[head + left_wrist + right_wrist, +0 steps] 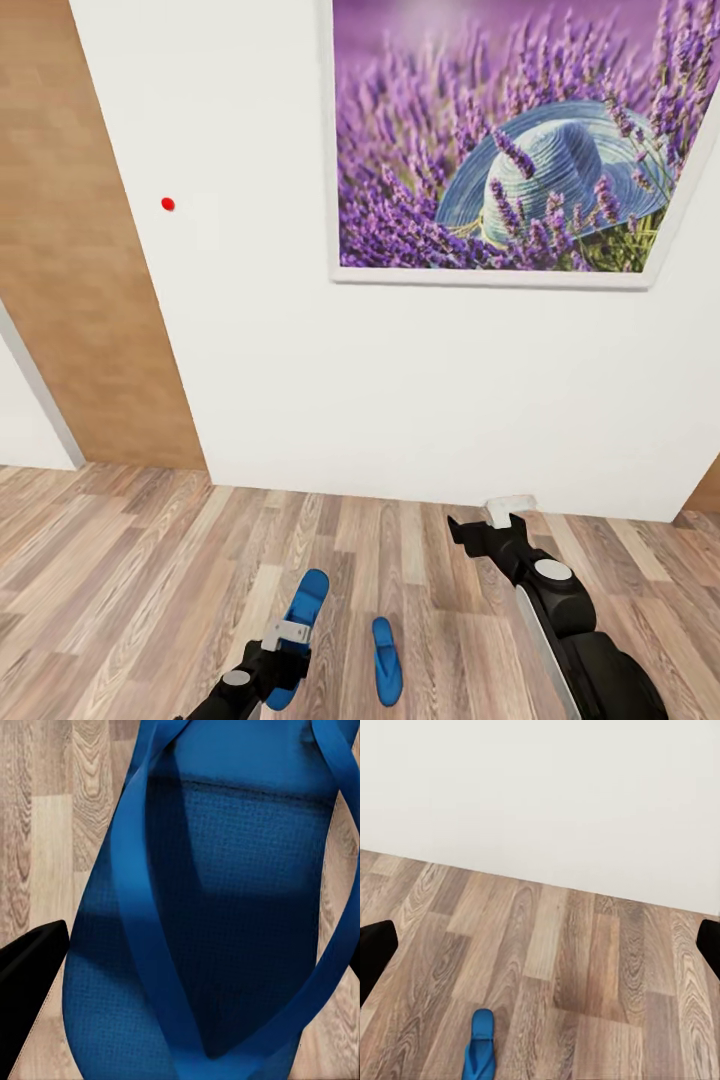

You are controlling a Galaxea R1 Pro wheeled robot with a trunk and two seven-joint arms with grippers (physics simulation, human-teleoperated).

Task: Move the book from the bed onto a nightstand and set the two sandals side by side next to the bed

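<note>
Near you on the floor, your left gripper pinched one sandal beside the other sandal, your right gripper spread.

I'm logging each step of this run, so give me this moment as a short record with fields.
Setting: wood floor by a white wall with a lavender picture
Left pincer: at one blue sandal, apparently holding it
Second sandal: flat on the floor, between the arms
Right pincer: open, nothing in it
Bed, book, nightstand: not visible
</note>
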